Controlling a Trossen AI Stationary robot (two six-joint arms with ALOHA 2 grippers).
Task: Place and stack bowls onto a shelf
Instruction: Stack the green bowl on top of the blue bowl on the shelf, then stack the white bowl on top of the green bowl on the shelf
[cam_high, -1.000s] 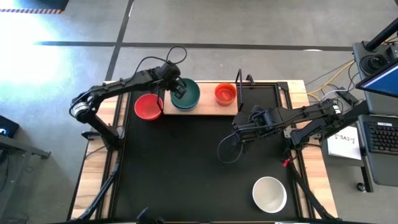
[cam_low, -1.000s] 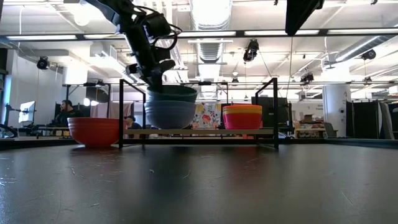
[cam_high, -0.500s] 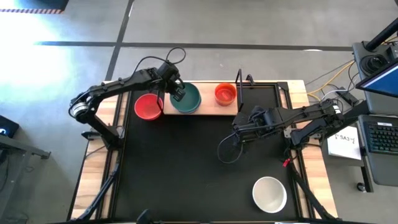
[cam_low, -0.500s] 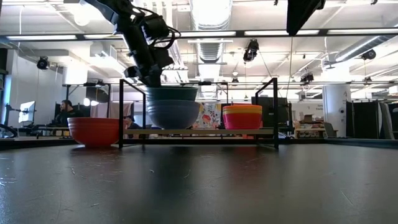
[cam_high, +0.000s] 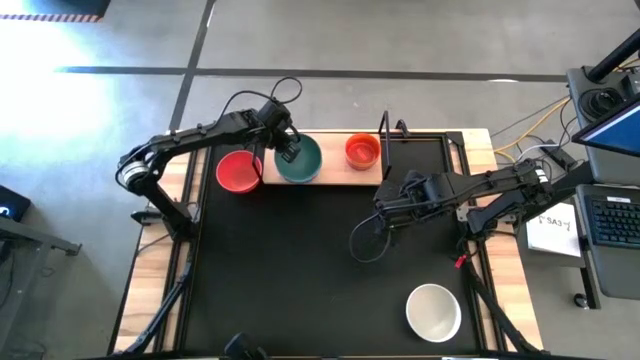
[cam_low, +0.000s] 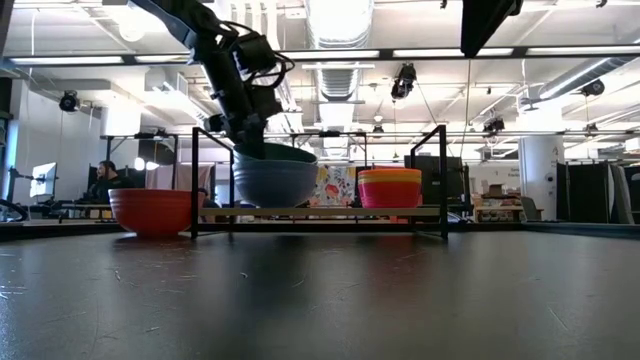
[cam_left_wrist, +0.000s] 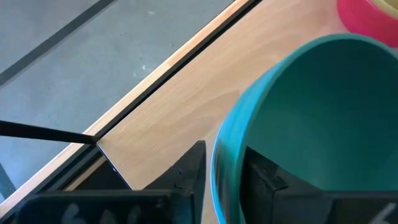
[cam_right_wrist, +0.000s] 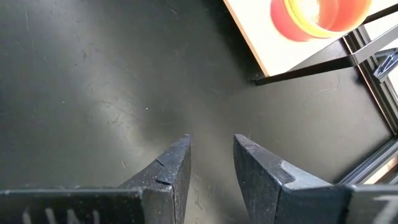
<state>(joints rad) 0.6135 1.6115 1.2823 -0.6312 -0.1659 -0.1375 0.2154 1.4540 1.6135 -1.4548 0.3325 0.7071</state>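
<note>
The teal bowl (cam_high: 303, 160) sits nested in the pale blue-grey bowl (cam_low: 275, 183) on the left part of the wooden shelf (cam_high: 333, 173). Only the teal rim (cam_low: 285, 153) shows above the blue-grey one. My left gripper (cam_high: 288, 151) stands at the teal bowl's left rim, shut on it. A stack of orange-red, yellow and magenta bowls (cam_low: 390, 187) rests on the shelf's right part. The red bowl (cam_high: 238, 172) stands on its base just left of the shelf. My right gripper (cam_high: 384, 216) hovers open over the black mat, touching nothing. My left gripper pinches the teal bowl's rim (cam_left_wrist: 222, 163) on its left side, one finger (cam_left_wrist: 188, 174) outside the wall and the other (cam_left_wrist: 264, 177) inside the hollow. It comes from above, slanting down. The bowl sits upright, nested in the blue-grey bowl.
The white bowl (cam_high: 433, 311) stands alone near the mat's near right corner. Black wire uprights (cam_low: 442, 178) close both shelf ends. The black mat (cam_high: 300, 270) lies open between the shelf and the white bowl. A person sits far off in the room behind.
My left gripper has moved down with the teal bowl. The bowl, held above and a little off-centre from the blue-grey bowl before, has sunk into it and now sits level, with only its rim showing.
</note>
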